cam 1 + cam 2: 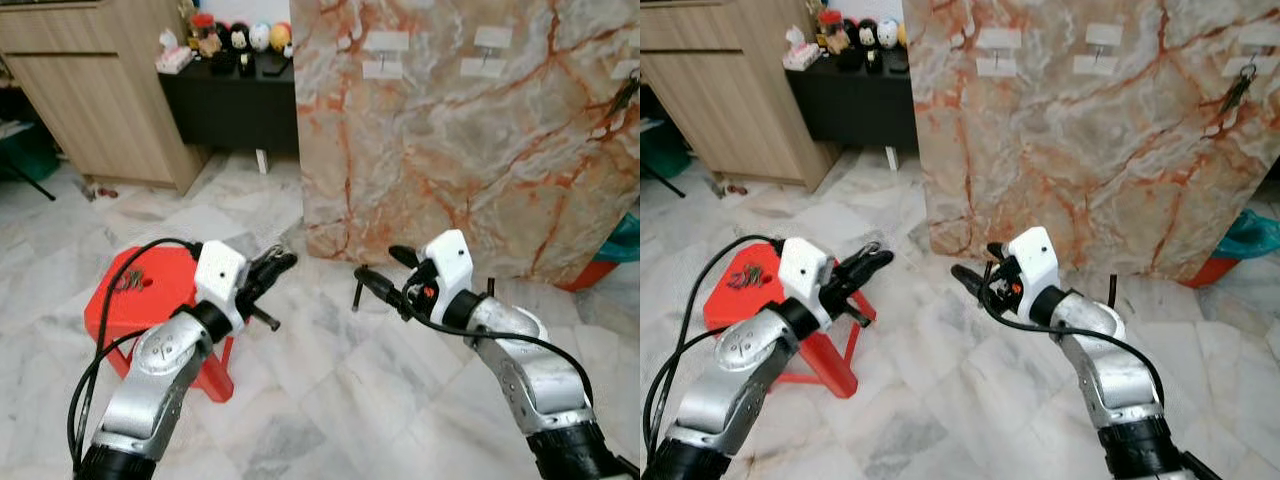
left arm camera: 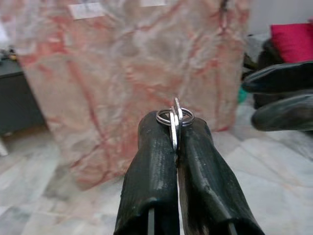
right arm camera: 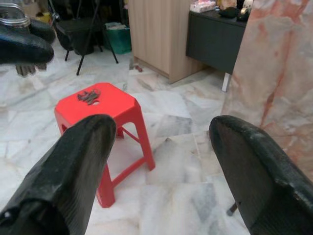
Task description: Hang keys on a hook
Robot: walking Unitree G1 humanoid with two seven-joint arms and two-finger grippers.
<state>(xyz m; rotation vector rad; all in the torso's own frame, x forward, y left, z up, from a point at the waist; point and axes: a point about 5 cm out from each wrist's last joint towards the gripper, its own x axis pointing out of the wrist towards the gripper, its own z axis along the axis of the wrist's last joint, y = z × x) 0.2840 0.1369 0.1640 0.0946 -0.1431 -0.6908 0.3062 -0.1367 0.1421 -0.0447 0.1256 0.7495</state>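
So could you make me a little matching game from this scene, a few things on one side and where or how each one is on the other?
Things:
1. key ring
2. right gripper
3. stool
4. hooks

States:
A. red, standing on the floor
B. open, holding nothing
C. stuck on the marble panel
D. pinched in the left gripper

Pairs: 1-D, 2-B, 3-A, 4-C
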